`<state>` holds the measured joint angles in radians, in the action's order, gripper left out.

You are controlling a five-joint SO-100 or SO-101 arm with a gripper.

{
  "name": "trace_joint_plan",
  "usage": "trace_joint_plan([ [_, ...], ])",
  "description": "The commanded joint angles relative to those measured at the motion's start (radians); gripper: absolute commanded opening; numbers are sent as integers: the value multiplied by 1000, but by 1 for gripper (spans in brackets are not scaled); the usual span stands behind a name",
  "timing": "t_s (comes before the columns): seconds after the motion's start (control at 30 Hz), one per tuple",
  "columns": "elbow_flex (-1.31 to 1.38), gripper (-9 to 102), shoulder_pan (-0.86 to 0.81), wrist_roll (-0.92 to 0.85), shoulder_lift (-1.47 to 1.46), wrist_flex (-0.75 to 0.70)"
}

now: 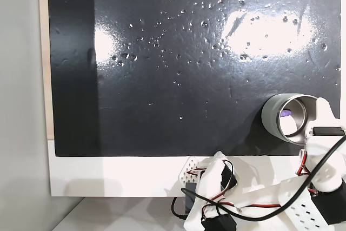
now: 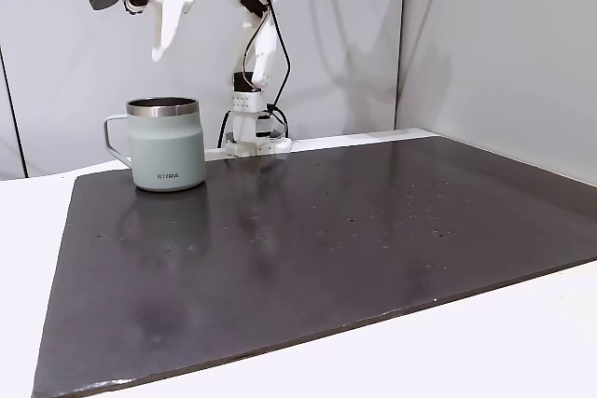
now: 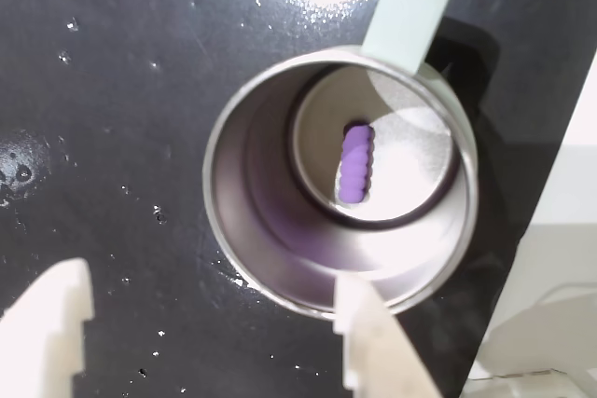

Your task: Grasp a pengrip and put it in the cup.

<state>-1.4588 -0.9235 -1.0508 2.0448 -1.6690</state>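
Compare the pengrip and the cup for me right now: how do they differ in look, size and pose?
The pengrip is purple, ribbed and tiny; the cup is far larger, with a grey-green outer wall and shiny metal inside.
The pengrip lies on its side on the cup's bottom; the cup stands upright on the dark mat.
The cup has a side handle; the pengrip has none.
Both are round in section.

One fixed view looks straight down, the cup at its lower right edge. Another fixed view faces the cup sideways from across the desk. The wrist view stares closely into the cup from above.
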Motion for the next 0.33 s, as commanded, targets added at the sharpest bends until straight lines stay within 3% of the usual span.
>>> trace_joint_plan([
  [0.0, 8, 32, 2, -9, 11, 14],
  [0.3, -55, 32, 5, -11, 80, 9],
])
